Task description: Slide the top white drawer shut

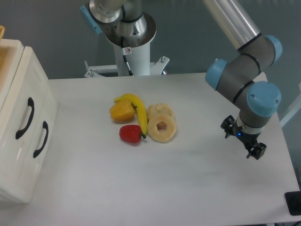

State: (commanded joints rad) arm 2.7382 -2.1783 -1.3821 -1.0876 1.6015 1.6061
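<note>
Top white drawer (19, 101), far left, black handle.

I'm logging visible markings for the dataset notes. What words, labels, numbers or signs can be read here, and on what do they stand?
No text is readable.
A small white sticker with a red round sign on the arm's base column: too small to read.
The drawer cabinet, fruit and gripper show none.
</note>
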